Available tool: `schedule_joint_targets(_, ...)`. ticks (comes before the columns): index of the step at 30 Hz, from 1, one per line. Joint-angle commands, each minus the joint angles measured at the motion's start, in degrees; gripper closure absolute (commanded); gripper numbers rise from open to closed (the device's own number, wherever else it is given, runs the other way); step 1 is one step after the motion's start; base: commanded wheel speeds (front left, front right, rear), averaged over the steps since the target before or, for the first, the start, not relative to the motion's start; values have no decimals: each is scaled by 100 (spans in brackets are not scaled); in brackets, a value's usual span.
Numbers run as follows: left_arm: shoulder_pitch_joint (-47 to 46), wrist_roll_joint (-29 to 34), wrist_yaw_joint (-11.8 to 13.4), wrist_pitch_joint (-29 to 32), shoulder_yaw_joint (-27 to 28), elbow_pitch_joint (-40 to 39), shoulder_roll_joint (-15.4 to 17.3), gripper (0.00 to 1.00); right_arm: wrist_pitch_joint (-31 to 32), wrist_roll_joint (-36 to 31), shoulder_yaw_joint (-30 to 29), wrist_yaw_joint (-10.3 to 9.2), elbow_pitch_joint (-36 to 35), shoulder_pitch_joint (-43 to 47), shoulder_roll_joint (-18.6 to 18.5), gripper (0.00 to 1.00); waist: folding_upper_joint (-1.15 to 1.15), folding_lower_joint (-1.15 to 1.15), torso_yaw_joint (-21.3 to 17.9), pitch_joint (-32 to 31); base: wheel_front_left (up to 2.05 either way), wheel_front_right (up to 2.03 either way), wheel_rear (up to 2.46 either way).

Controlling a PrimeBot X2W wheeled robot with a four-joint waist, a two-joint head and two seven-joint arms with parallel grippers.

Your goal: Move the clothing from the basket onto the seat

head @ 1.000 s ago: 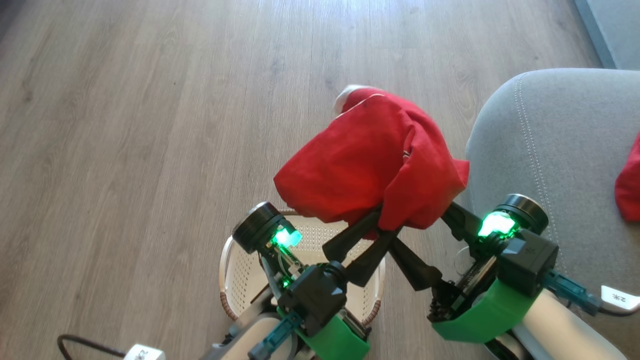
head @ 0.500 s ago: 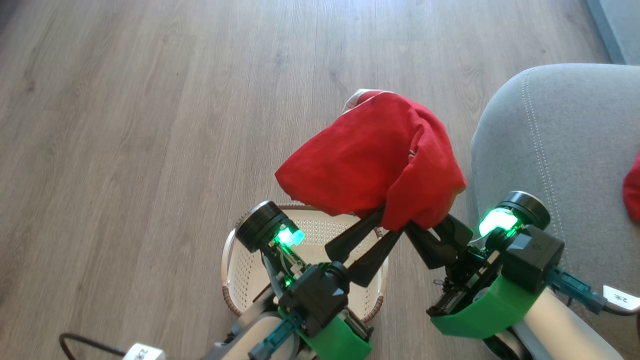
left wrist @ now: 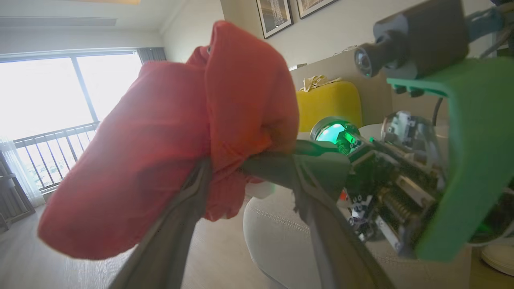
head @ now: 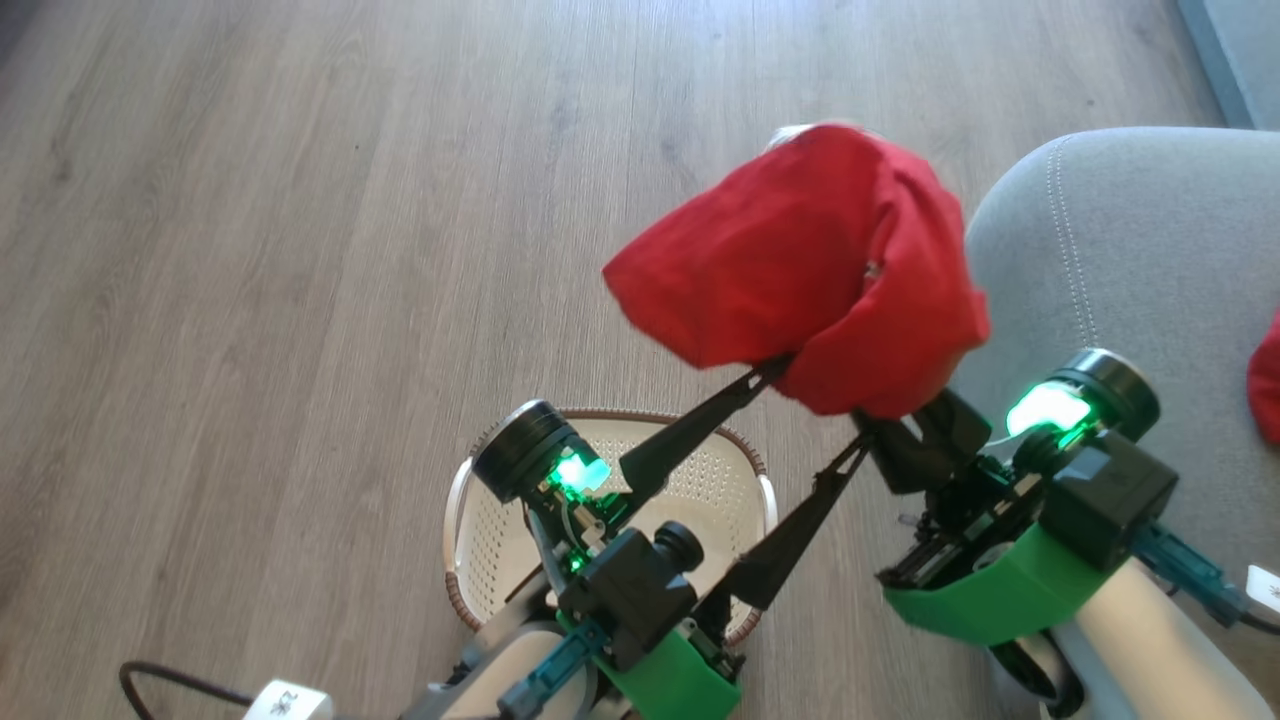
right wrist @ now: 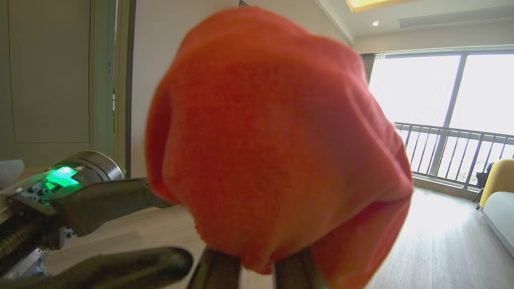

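Note:
One piece of the red clothing (head: 800,250) hangs bunched in the air between the basket (head: 470,560) and the grey seat (head: 1120,240). My right gripper (head: 890,420) is shut on its lower edge, fingertips buried in cloth. In the right wrist view the clothing (right wrist: 273,136) covers my right fingers (right wrist: 217,269). My left gripper (head: 822,404) stands open, its tips at the cloth's underside, above the cream basket. The left wrist view has my spread left fingers (left wrist: 176,224) on either side of the clothing (left wrist: 160,152). Another red piece (head: 1268,380) lies on the seat at the right edge.
Wood floor surrounds the basket. A dark cable with a white plug (head: 285,705) lies at the bottom left. A blue-grey edge (head: 1235,50) runs at the top right. A yellow chair (left wrist: 327,104) stands beyond the seat (left wrist: 273,237).
My right gripper has shut on the red clothing, and my left gripper has opened and let it go. The clothing has moved up and right, toward the seat.

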Motion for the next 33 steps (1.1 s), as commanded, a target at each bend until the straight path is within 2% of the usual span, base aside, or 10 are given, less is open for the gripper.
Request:
schedule_joint_targets(1,-170,26,56,19,210,-146,-8,0,-38,-67,-69,-2,-233,-47,33,100,0,0,-8,-16,0,0,0)
schedule_joint_targets(14,-28,118,122,19,287,151,53,0,-38,-264,-860,-2,-105,78,22,100,0,0,-69,-98,0,0,0)
schedule_joint_targets(33,302,95,-79,19,-130,1014,282,0,-38,-562,-1852,-2,60,449,153,100,0,0,-235,-47,0,0,0)
